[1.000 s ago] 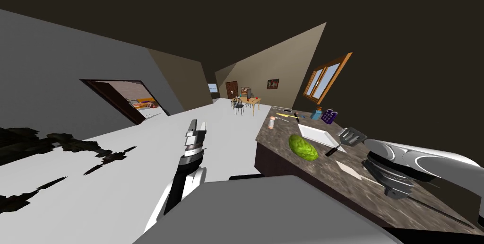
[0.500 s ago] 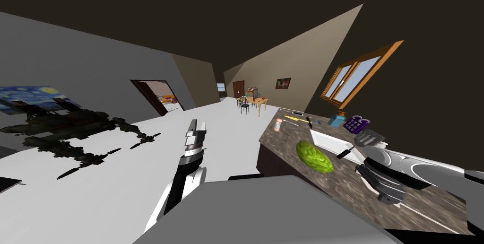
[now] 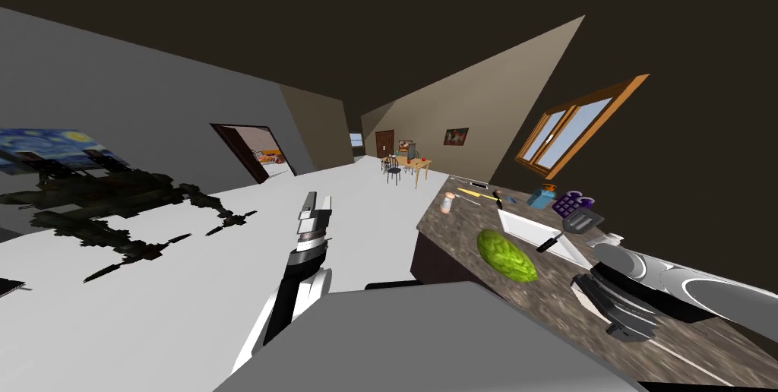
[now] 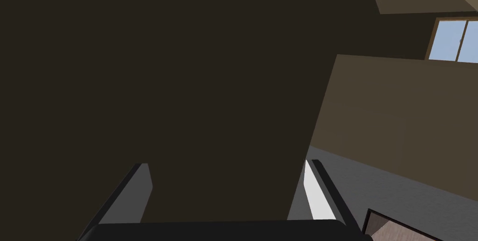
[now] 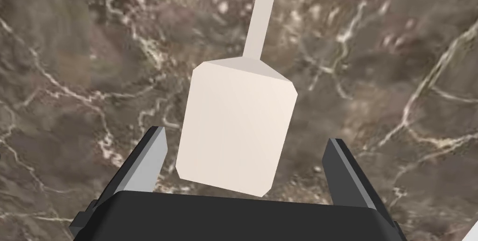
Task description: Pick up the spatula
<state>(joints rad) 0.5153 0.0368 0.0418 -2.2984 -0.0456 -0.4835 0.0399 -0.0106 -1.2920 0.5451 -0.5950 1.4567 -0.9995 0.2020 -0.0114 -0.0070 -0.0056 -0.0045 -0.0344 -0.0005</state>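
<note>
Right gripper [image 5: 245, 138] held wide above the pale spatula [image 5: 235, 131] on the counter [image 5: 70, 88].

The right arm [image 3: 684, 277] is reached out over the dark marbled counter, its wrist bent so that the right gripper is pointed down at the spatula. Its fingers are spread wide and nothing is gripped. The cream-white spatula is laid flat on the counter, its broad blade seen between the two fingers and touched by neither, its thin handle pointed away. The left arm [image 3: 300, 273] is held forward, well apart from the spatula, the left gripper [image 4: 228, 164] likewise spread and empty.
</note>
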